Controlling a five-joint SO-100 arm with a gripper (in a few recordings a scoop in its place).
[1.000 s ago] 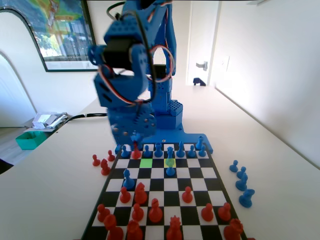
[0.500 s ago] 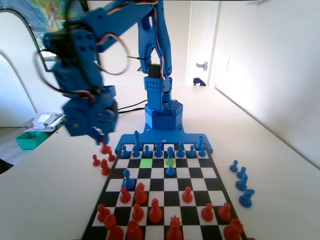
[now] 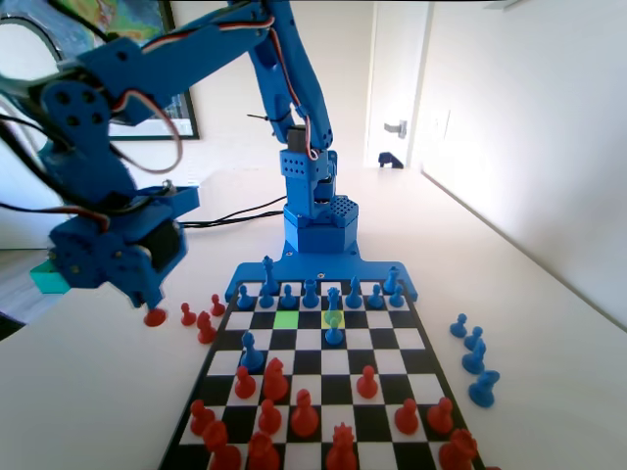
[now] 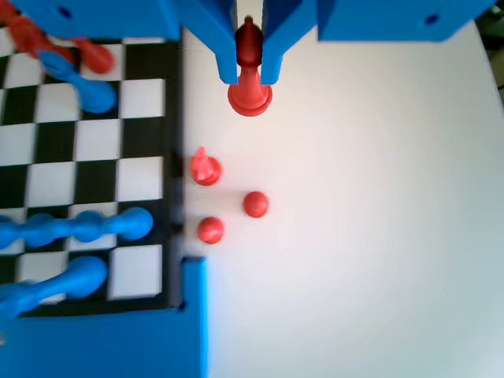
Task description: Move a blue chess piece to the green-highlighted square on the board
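Gripper (image 3: 149,302) held over bare table (image 3: 88,392) left of board (image 3: 312,338) in fixed view, jaws pinched on red piece (image 4: 250,79), base hanging below fingertips. Three red pieces (image 4: 216,201) seen on table below it in wrist view. Green-highlighted square (image 3: 286,318) unoccupied, second rank from far end. Blue chess piece (image 3: 268,270) standing at far-left corner of board.

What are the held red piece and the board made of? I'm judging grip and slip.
Red piece: likely plastic, uniform colour with a soft sheen. Board: smooth, flat black-and-white squares reflecting some light, probably plastic or printed sheet; unclear which. The gripper clamps the piece's upper part.
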